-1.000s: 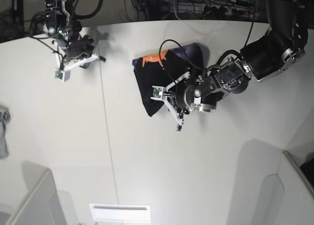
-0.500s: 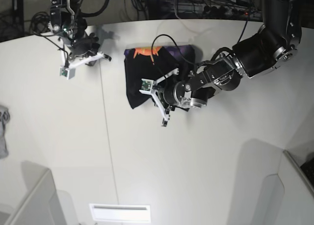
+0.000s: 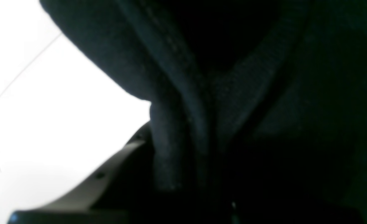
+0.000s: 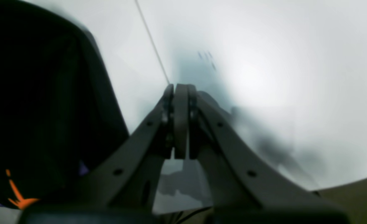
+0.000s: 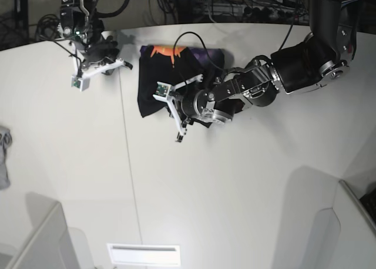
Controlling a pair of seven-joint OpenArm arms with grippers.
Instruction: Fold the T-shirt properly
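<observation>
The black T-shirt point(image 5: 154, 84) lies folded in a bundle at the back of the white table, with its orange-and-purple print point(image 5: 176, 53) on the far edge. My left gripper point(image 5: 178, 111) sits on the shirt's near right part. In the left wrist view bunched black cloth point(image 3: 202, 93) fills most of the frame beside one dark finger point(image 3: 108, 174), and the gripper looks shut on it. My right gripper point(image 5: 120, 64) is shut and empty, just left of the shirt. Its closed tips point(image 4: 180, 90) hover over bare table, with the shirt point(image 4: 30, 109) to their right.
A small grey cloth point(image 5: 4, 157) lies at the table's left edge. A seam point(image 5: 126, 163) runs front to back down the table. Grey panels stand at the front left point(image 5: 35, 239) and front right point(image 5: 346, 222). Cables point(image 5: 247, 10) lie behind the table.
My left arm has moved left and toward the back, and the T-shirt has slid along with it. My right gripper has shifted slightly right and back, still shut.
</observation>
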